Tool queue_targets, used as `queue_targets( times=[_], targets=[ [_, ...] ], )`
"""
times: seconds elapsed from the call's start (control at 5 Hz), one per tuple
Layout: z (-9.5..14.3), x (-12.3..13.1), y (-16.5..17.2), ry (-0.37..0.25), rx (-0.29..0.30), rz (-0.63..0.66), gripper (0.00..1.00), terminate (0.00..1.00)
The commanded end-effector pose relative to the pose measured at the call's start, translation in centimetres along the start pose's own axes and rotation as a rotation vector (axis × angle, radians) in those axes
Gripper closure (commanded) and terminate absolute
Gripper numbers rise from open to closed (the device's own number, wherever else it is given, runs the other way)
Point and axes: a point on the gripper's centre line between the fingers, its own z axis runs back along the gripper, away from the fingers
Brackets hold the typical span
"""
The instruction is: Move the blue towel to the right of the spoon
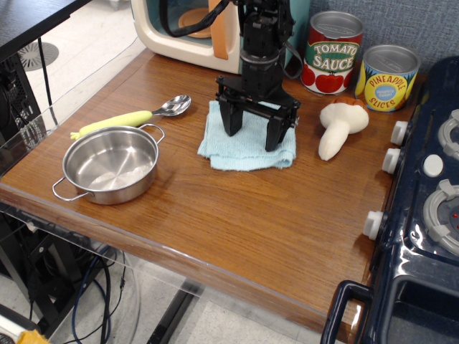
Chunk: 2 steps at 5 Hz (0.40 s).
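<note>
The blue towel (pixel 247 148) lies flat on the wooden table (pixel 237 229), right of the spoon (pixel 136 116), with a gap of bare wood between them. The spoon has a yellow-green handle and a shiny bowl pointing toward the towel. My gripper (pixel 252 131) points straight down over the towel's far half. Its two black fingers (pixel 231 123) are spread apart, with their tips on or just above the cloth. Nothing is pinched between them.
A two-handled steel pot (pixel 110 165) sits in front of the spoon at the left. A white toy mushroom (pixel 341 127) lies right of the towel. A tomato sauce can (pixel 334 51) and a pineapple can (pixel 387 77) stand behind. A toy oven (pixel 179 32) is at the back, a blue toy stove (pixel 430 186) at the right.
</note>
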Motion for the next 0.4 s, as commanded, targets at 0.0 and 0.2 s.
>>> queue_targets(
  times=[0.0,0.2],
  targets=[
    [1.86,2.56,1.57,-0.090,0.010,-0.002,0.00,0.00],
    [2.55,2.33,1.67,-0.096,-0.006,0.008,0.00,0.00]
  ],
)
